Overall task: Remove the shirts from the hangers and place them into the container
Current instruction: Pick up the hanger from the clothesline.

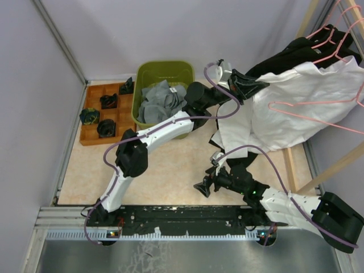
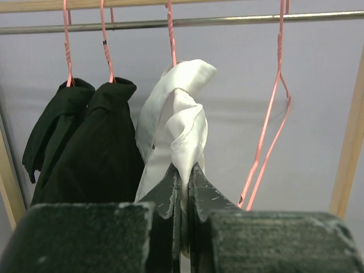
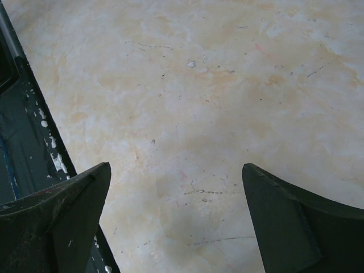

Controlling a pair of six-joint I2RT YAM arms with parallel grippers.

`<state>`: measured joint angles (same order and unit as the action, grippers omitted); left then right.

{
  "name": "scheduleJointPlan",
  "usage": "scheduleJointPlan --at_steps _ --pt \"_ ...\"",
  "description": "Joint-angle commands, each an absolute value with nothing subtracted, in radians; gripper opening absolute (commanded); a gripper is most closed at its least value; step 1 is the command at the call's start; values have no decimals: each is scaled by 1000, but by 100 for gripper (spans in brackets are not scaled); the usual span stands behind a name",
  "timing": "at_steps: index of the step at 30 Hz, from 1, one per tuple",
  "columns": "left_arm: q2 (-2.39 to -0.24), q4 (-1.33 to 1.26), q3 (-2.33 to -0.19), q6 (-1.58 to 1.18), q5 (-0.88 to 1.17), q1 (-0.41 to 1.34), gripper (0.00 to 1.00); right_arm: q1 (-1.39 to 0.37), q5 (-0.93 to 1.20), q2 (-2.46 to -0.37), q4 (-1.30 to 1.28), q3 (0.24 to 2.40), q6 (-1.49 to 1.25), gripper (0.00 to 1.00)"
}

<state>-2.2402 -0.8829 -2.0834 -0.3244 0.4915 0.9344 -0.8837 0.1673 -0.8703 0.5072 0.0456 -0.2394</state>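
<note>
My left gripper [image 1: 260, 86] [image 2: 185, 169] is shut on a fold of the white shirt [image 1: 304, 99] [image 2: 182, 108], which still hangs from a pink hanger [image 2: 170, 34]. Two black shirts [image 2: 96, 148] [image 1: 287, 54] hang to its left on their own hangers. An empty pink hanger [image 2: 267, 131] dangles to its right. The olive-green container [image 1: 165, 64] stands at the back with a grey shirt [image 1: 159, 101] crumpled inside. My right gripper [image 1: 203, 186] [image 3: 176, 170] hovers low over the bare tabletop, open, with nothing between its fingers.
A brown wooden compartment tray [image 1: 94, 139] with several dark items lies left of the container. Light wooden rack poles [image 1: 335, 165] rise at the right, and a metal rail [image 2: 227, 21] carries the hangers. Grey walls close in on the left and the back.
</note>
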Motion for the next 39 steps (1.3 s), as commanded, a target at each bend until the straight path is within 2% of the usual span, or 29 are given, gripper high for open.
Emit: scheduleJointPlan --at_steps 1,5,14,21,24,28,39 --pt "-2119 -1003 -2008 -311 459 940 0 -892 148 -853 531 54 -239 99" --pt "-2070 -1077 -1894 -307 433 938 0 -892 143 -857 544 52 -247 99" --pt "-2125 -1110 -2013 -365 430 934 0 -891 145 -867 530 62 -238 99" --pt "-2099 -1133 -1970 -359 423 934 0 -891 143 -858 530 57 -248 99" --pt "-2051 -1161 -1893 -334 414 934 0 -891 141 -845 514 62 -245 99" --pt "-1933 -1202 -1688 -264 386 931 0 -892 134 -796 466 76 -249 99" --pt "-1732 -1378 -1324 -306 352 879 0 -891 35 -575 378 104 -247 99"
